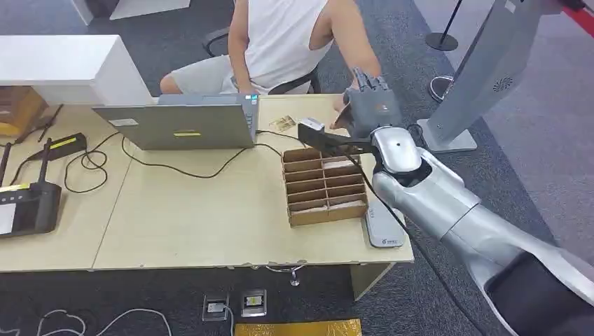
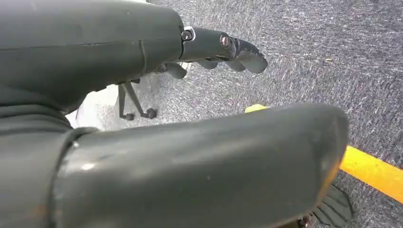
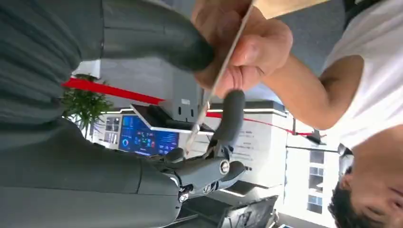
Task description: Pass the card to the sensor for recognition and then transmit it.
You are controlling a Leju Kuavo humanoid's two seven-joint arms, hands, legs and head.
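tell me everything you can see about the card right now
The card is thin, flat and pale, seen almost edge-on in the right wrist view, so its face cannot be read. It looks stiff, like plastic or coated paper. It sits between the right hand and the person's hand: the thick thumb and a dark finger flank its lower part, while the person's fingers wrap its upper end. It is held off the table, raised toward the seated person.

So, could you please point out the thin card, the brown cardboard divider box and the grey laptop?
thin card (image 3: 216, 80), right wrist view, on its edge between the right robot hand and a person's hand.
brown cardboard divider box (image 1: 329, 213), head view, on its front wall.
grey laptop (image 1: 182, 126), head view, on its lid.
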